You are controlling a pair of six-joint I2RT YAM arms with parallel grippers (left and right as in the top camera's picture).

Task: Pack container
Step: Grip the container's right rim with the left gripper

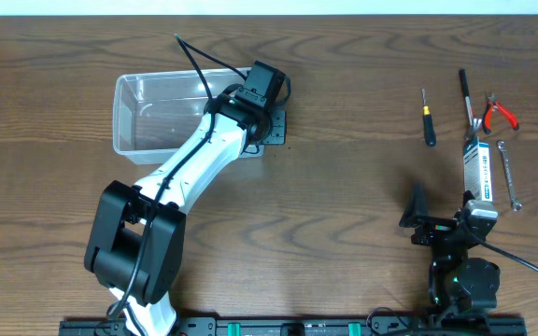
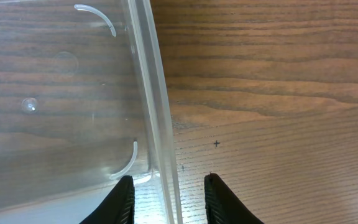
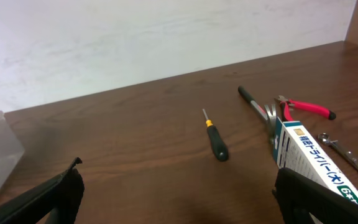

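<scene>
The left gripper stands part-spread astride one end wall of the container, one finger inside the tub and one outside over the table. A narrow gap shows on both sides of the rim, so I read no contact and nothing pinched. I judge this straddle as preparation for a grip on the wall, so that the tub can be steadied or dragged nearer the goods. The container extends ahead and to the left of that gripper, mouth up, and I see nothing inside it. The right gripper is spread to its widest and holds nothing. It sits well above the table facing the tools, which suits a wide first pick. Just beside its right finger lies the white and blue box. The box's far end meets the tip of a long black-handled tool; I cannot tell whether they touch or overlap. Ahead and to the right, beyond the box, are the red-handled pliers. The wrench lies on the box's far side. Straight ahead, apart from the rest, lies the small screwdriver. All five items sit well apart from the container, which is far to this gripper's left, so in my judgement packing has not begun.
</scene>
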